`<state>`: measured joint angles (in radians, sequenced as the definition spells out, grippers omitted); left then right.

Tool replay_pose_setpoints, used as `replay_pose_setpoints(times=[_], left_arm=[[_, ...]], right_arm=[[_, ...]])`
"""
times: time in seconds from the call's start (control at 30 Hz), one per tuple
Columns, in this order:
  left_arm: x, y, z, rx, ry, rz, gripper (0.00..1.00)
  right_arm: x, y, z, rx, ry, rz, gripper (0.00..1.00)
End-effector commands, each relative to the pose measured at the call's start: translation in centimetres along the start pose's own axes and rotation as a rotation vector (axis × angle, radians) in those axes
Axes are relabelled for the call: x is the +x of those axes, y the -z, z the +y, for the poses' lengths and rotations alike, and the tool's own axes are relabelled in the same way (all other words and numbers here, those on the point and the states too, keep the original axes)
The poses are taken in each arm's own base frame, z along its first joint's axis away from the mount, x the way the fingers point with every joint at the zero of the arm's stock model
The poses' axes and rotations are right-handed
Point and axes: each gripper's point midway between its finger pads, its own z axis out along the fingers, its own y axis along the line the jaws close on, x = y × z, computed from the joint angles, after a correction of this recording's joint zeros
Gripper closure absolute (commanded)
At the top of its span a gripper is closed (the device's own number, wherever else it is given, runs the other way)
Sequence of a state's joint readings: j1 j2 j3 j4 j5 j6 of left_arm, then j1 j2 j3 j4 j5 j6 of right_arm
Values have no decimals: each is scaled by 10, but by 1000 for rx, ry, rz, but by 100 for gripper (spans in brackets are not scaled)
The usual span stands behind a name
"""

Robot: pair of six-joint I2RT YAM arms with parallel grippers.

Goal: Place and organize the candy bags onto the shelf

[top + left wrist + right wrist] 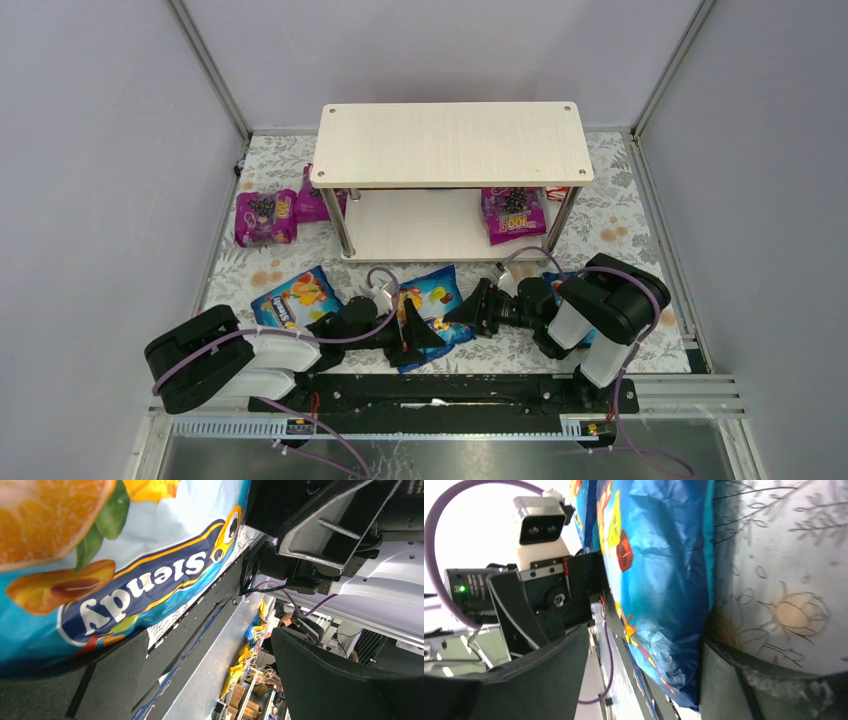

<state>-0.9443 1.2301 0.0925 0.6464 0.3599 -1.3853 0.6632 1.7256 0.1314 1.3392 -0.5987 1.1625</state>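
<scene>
Blue bag (435, 295) on the surface (620, 225) before the shelf (450, 145) — left tool (410, 335) spread wide at its near edge — right tool (470, 308) apart, straddling its side

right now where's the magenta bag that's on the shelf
Top view: the magenta bag lies on the shelf, at the right end of its lower board, beside the front right post.

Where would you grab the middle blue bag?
Probably by its thin right edge, coming in low from the right. The blue bag lies flat, so its broad puffy face gives nothing to pinch, and the right fingers stand open beside that edge.
</scene>
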Motion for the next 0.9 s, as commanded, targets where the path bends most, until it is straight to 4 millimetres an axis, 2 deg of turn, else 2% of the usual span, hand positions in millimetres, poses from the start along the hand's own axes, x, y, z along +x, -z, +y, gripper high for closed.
replay_pose_setpoints(times=[0.0,0.13,0.23,0.37,0.47,0.73,0.87], left_arm=[[-6,-4,40,-160,-9,-24,1],[-6,-3,39,-152,-17,-28,1],[-9,-3,32,-130,-38,-38,1],[-12,-1,27,-119,-65,-59,1],[-14,1,25,-113,-75,-72,1],[-24,4,17,-145,-159,-111,1],[-38,15,6,-182,-258,-178,1]], right_arm=[[-15,3,41,-169,25,-123,28],[-21,2,43,-159,42,-149,41],[-25,0,35,-98,47,-157,55],[-31,2,25,-13,65,-189,68],[-33,5,24,15,99,-204,81],[-36,13,40,46,172,-218,99],[-31,25,47,94,234,-207,100]])
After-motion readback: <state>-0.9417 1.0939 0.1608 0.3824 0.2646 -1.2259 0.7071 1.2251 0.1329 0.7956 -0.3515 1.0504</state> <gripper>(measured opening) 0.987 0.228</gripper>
